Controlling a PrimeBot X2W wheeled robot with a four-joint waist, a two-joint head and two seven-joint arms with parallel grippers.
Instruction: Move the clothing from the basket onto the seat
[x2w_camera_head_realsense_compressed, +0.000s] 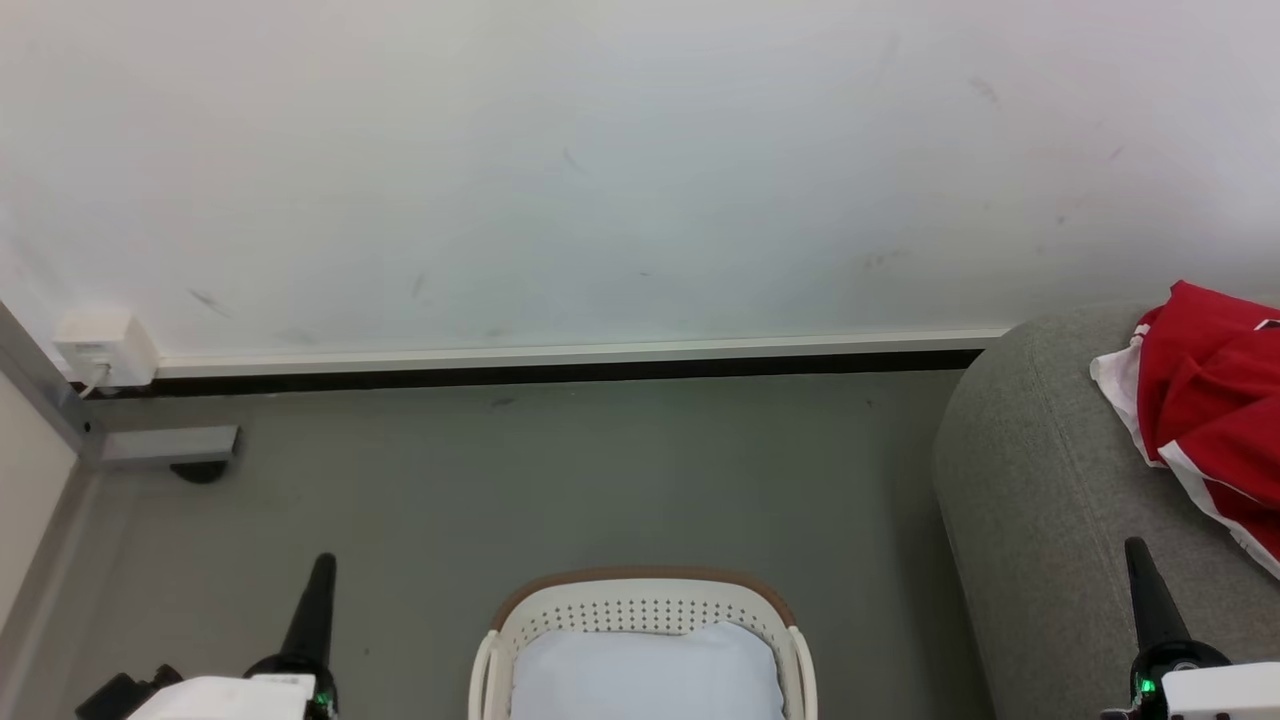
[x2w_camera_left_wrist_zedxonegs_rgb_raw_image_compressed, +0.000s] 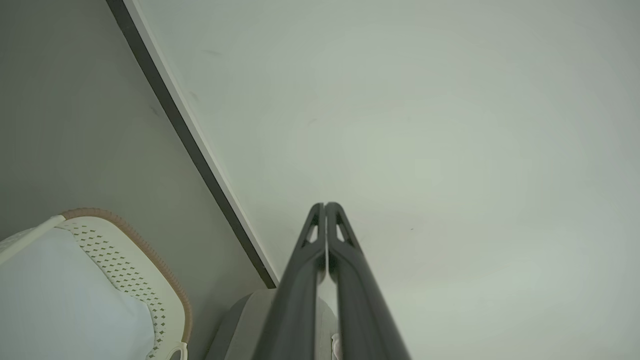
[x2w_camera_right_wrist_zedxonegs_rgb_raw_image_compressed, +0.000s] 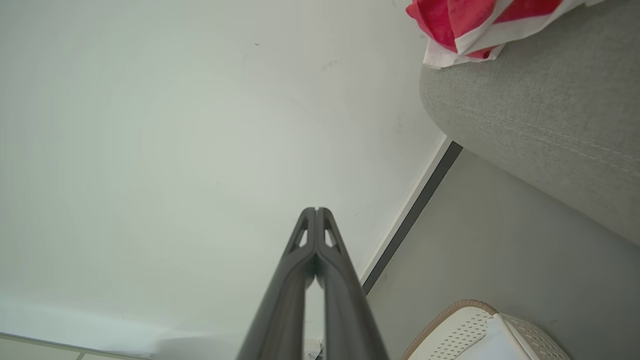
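Head view shows the red clothing heaped on the seat, near its rounded far edge. The basket on the floor holds a pale pad and no red that I can see, though its near part is cut off. The left pincer and right pincer are clenched on nothing. I judge the transfer done or nearly so; next comes checking the basket's hidden part.
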